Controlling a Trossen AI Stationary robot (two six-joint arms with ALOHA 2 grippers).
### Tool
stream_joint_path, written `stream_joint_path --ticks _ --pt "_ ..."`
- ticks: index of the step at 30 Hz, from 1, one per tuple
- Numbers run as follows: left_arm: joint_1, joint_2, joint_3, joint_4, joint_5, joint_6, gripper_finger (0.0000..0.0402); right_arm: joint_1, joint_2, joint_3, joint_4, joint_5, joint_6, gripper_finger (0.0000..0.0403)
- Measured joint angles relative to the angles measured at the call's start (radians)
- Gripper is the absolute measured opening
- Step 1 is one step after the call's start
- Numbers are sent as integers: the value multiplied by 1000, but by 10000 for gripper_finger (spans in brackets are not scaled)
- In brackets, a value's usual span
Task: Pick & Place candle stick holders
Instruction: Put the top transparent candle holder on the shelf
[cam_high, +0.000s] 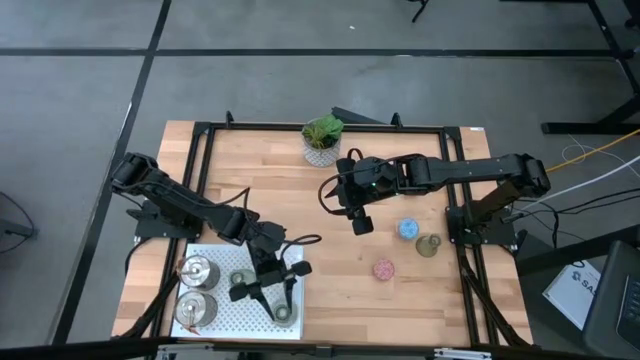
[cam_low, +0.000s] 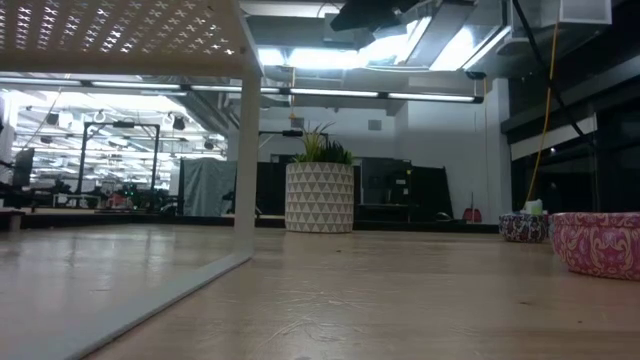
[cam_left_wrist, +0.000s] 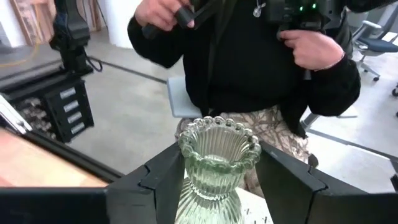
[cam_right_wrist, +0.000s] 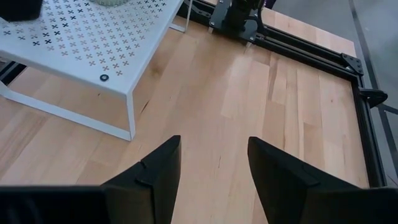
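- setting an olive-grey holder (cam_left_wrist: 219, 163) down on the white perforated rack (cam_high: 222, 312), near its front right corner, is what we are judging to be the step in hand.
- we are seeing the left gripper (cam_high: 268, 292) with its fingers spread either side of the ribbed glass; whether they are gripping or letting go we cannot tell.
- we are advising a straight lift clear, fingers wide, so the tall holder is not tipping.
- two silver holders (cam_high: 197, 272) are standing on the rack's left side.
- the right gripper (cam_high: 361, 222) is hovering mid-table, fingers parted and holding nothing.
- the blue holder (cam_high: 407, 229), the pink holder (cam_high: 384, 269) and another olive-grey holder (cam_high: 429, 245) are waiting on the table's right side.
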Motion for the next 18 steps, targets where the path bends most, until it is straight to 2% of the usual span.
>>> stream_joint_path --ticks 18 --pt "-1 -26 1 -16 -41 -48 220 0 0 0 -23 0 0 187"
